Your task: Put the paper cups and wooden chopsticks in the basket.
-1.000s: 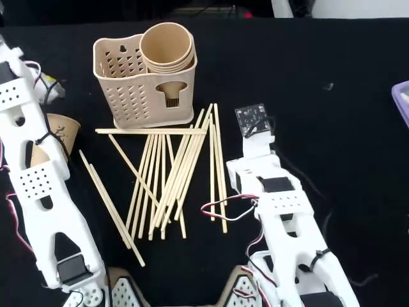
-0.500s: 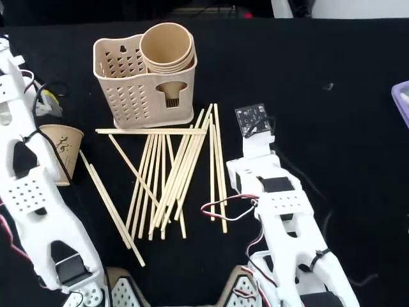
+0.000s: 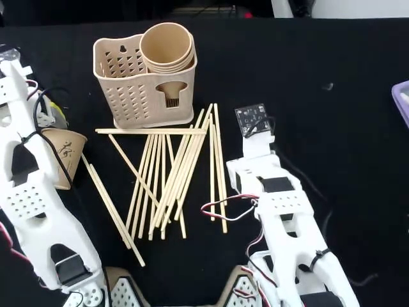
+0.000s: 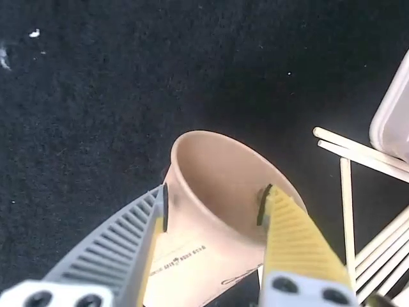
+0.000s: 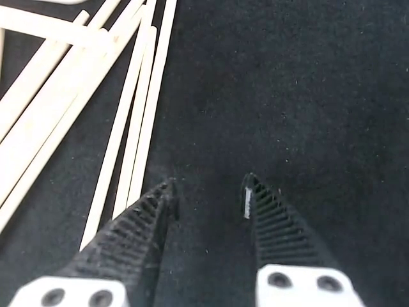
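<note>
A tan paper cup (image 4: 217,192) sits between the grey and yellow fingers of my left gripper (image 4: 213,199), which is still part open near the rim. From above, that cup (image 3: 65,155) rests on the cloth beside the left arm (image 3: 29,192), left of the chopsticks. Several wooden chopsticks (image 3: 169,179) lie fanned out on the black cloth in front of the beige basket (image 3: 137,96). A stack of paper cups (image 3: 167,46) stands in the basket's right compartment. My right gripper (image 5: 208,187) is open just above bare cloth, with chopsticks (image 5: 137,115) beside it.
The right arm (image 3: 275,198) rests right of the chopstick pile. A purple container (image 3: 402,99) shows at the right edge. Black cloth spreads open to the right of the basket.
The left arm has swung, nudging the cup toward the near side, so more of the cup shows. The right arm and the chopsticks have not moved.
</note>
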{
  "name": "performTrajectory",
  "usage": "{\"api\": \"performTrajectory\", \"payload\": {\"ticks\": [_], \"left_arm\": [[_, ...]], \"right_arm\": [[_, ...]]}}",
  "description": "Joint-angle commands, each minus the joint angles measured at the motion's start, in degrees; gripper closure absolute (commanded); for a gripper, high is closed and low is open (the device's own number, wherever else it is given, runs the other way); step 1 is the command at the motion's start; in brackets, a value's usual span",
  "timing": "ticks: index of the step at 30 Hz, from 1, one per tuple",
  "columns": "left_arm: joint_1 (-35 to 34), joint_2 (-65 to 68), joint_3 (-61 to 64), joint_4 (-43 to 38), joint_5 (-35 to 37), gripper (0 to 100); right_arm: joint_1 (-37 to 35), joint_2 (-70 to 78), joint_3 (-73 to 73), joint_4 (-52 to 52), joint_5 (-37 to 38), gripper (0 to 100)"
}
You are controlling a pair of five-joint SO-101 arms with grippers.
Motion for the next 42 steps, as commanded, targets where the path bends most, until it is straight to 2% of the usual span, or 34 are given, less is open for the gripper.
{"api": "performTrajectory", "payload": {"ticks": [1, 4, 6, 10, 15, 26, 35, 42], "left_arm": [[-0.04, -0.97, -1.19, 0.53, -0.62, 81], [-0.13, -1.05, -1.27, 0.53, -0.70, 97], [-0.04, -1.05, -1.19, 0.62, -0.70, 95], [-0.66, -1.23, -1.63, 0.62, -0.62, 97], [-3.91, -7.65, 0.48, 0.62, -0.70, 97], [-13.05, -23.56, 18.95, 0.26, -1.32, 97], [-23.25, -32.62, 37.32, -20.13, -3.69, 97], [-21.32, -49.93, 56.22, -27.16, -1.32, 97]], "right_arm": [[0.97, -1.36, -0.31, -1.32, -0.53, 82.5], [0.97, -1.36, -0.31, -1.32, -0.53, 82.5], [0.97, -1.36, -0.31, -1.32, -0.53, 82.5], [0.97, -1.36, -0.31, -1.32, -0.53, 82.5], [0.88, -1.36, -0.31, -1.32, -0.53, 82.5], [0.70, -1.36, -0.31, -1.32, -0.53, 82.5], [0.70, -1.36, -0.31, -1.32, -0.53, 82.5], [0.62, -1.36, -0.31, -1.32, -0.53, 82.5]]}}
